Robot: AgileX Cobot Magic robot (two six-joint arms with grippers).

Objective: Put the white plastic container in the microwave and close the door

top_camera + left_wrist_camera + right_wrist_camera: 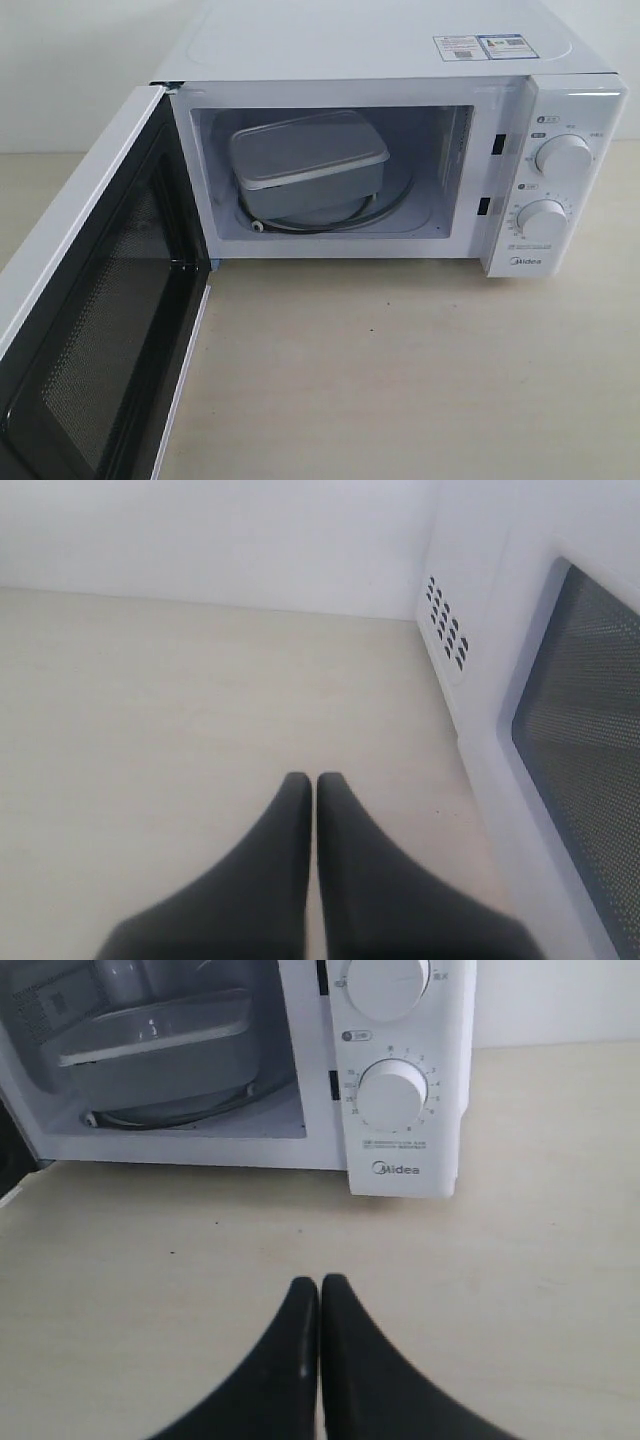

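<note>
Container: we see the white plastic container (308, 165), lid on, inside the microwave (380, 45). It rests on the glass turntable (392, 212) toward the hinge side of the cavity, turned slightly askew to the walls.
Door: the door (90, 330) stands wide open from the microwave's front, black inner face showing, so we judge that closing it is what remains.
Left fingers: the left fingers (290, 825) are pressed together and hold nothing. They are over the bare tabletop (400, 380) just beside the door's outer face, near the microwave's vented side, which we judge a good spot for pushing the door shut.
Right fingers: the right fingers (300, 1310) are pressed together and empty, above the tabletop in front of the microwave's dial panel (395, 1090) and apart from it. We judge this leaves the cavity mouth free.
Clearance: the container sits behind the microwave's front sill, so the door should close unobstructed.
</note>
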